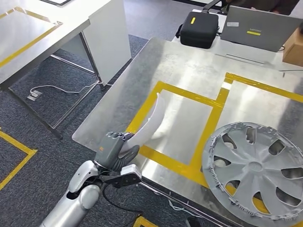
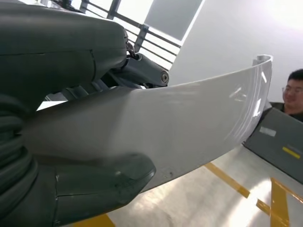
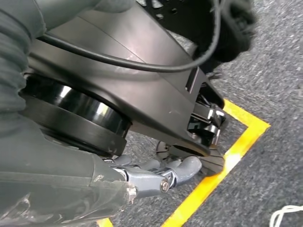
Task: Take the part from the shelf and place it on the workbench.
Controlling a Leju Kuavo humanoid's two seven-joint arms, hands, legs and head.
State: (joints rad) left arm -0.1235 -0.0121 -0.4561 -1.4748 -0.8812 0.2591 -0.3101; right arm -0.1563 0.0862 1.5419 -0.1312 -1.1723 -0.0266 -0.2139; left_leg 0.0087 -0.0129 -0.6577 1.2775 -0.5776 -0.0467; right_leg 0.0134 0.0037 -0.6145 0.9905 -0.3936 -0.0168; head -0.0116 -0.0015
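Note:
A long curved white part (image 1: 152, 122) reaches over the metal workbench (image 1: 178, 66), its far end above a rectangle marked in yellow tape. My left hand (image 1: 113, 150) grips the part's near end at the bench's front edge. In the left wrist view the white part (image 2: 171, 123) runs between the thumb (image 2: 107, 182) below and the fingers (image 2: 143, 71) above. My right hand (image 3: 157, 175) hangs low over grey carpet with its fingers extended and nothing in it.
A silver wheel cover (image 1: 255, 168) lies on the bench at the right. A black case (image 1: 199, 28), a grey laptop (image 1: 259, 28) and a cardboard box (image 1: 293, 47) sit at the far side. A white table (image 1: 53, 28) stands to the left. A person (image 2: 293, 94) is beyond the bench.

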